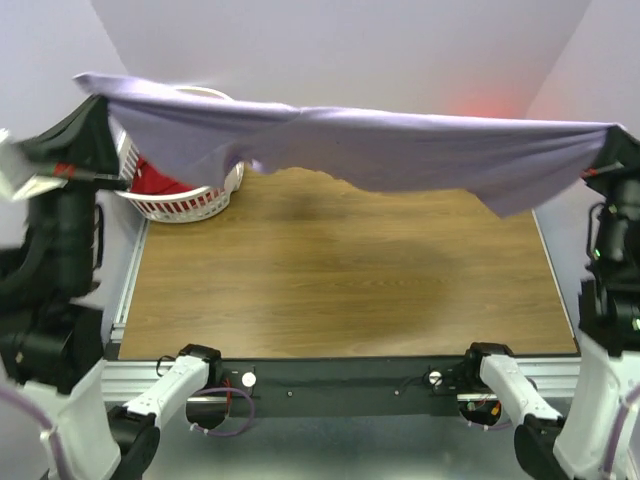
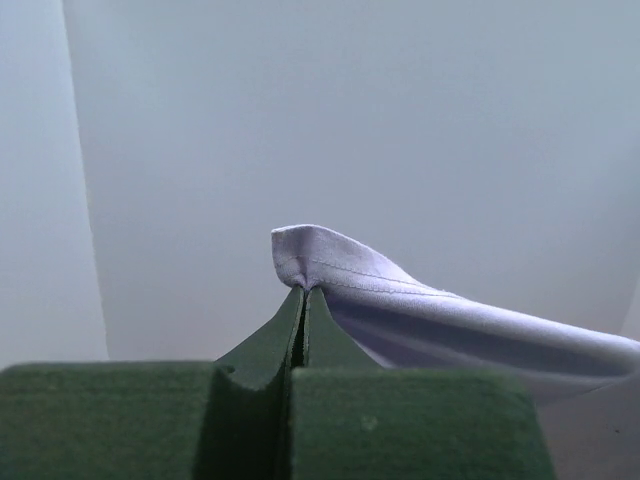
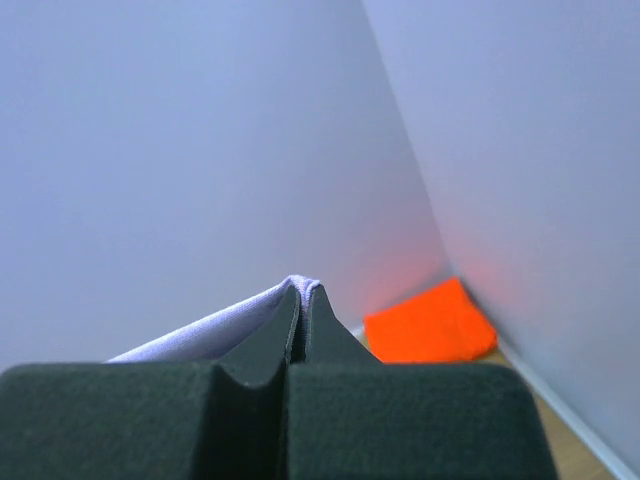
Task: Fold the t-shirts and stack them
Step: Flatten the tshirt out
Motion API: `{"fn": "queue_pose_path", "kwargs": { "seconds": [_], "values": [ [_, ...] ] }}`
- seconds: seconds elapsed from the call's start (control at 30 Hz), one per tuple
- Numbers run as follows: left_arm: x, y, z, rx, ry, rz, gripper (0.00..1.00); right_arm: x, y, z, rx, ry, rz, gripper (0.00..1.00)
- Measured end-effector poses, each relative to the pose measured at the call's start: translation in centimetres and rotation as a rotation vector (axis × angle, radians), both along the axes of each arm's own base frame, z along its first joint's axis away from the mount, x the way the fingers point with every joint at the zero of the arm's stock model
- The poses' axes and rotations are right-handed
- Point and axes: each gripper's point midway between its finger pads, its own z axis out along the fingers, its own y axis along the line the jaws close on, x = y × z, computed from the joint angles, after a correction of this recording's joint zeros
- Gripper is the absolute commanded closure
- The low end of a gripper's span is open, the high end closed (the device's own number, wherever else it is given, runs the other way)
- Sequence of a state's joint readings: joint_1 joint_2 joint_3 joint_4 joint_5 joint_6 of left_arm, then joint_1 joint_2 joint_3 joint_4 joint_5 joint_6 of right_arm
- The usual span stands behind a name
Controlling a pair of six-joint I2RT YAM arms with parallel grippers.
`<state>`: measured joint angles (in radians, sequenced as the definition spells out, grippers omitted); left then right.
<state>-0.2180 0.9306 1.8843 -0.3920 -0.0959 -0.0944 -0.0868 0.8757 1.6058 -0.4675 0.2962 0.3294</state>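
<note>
A large lavender t-shirt point(image 1: 400, 150) hangs stretched wide in the air above the back of the table. My left gripper point(image 1: 92, 100) is shut on its left corner, high at the left. My right gripper point(image 1: 612, 135) is shut on its right corner, high at the right. In the left wrist view the lavender hem point(image 2: 320, 255) bunches out past the closed fingertips point(image 2: 303, 292). In the right wrist view a lavender edge point(image 3: 215, 328) leads to the pinched tips point(image 3: 305, 292). A folded orange t-shirt point(image 3: 430, 325) lies in the far right corner. A dark red shirt point(image 1: 160, 180) sits in the basket.
A white slotted laundry basket point(image 1: 185, 205) stands at the back left, partly hidden by the hanging cloth. The wooden table point(image 1: 340, 280) lies below the shirt. Pale walls close the back and sides. Both arm bases sit at the near edge.
</note>
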Motion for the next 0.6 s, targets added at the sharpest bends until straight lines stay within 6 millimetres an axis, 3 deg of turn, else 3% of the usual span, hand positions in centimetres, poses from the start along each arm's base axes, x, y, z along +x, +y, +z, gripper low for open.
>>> {"fn": "queue_pose_path", "kwargs": {
  "seconds": [0.13,0.23,0.3,0.37,0.47,0.57,0.6],
  "values": [
    [-5.0,1.0,2.2,-0.021,-0.104,-0.003,1.00,-6.3,0.3,4.7,-0.070,-0.152,-0.021,0.99],
    [-5.9,1.2,2.7,-0.026,-0.126,-0.003,1.00,-9.3,0.5,6.7,-0.109,-0.224,-0.030,1.00],
    [-5.2,1.1,2.3,-0.022,-0.107,-0.002,1.00,-9.5,0.9,6.9,-0.131,-0.229,-0.017,1.00],
    [-3.2,0.7,1.3,-0.012,-0.066,-0.002,1.00,-8.4,1.1,6.1,-0.145,-0.199,0.001,0.99],
    [2.1,-0.5,-2.2,0.016,0.049,0.000,1.00,-4.6,1.5,3.0,-0.151,-0.093,0.050,0.99],
    [9.5,-2.1,-8.9,0.057,0.230,-0.001,1.00,0.5,1.9,-2.0,-0.144,0.058,0.106,0.99],
    [13.0,-2.9,-13.4,0.081,0.338,-0.001,1.00,3.2,2.0,-5.3,-0.133,0.150,0.133,0.99]
  ]
}}
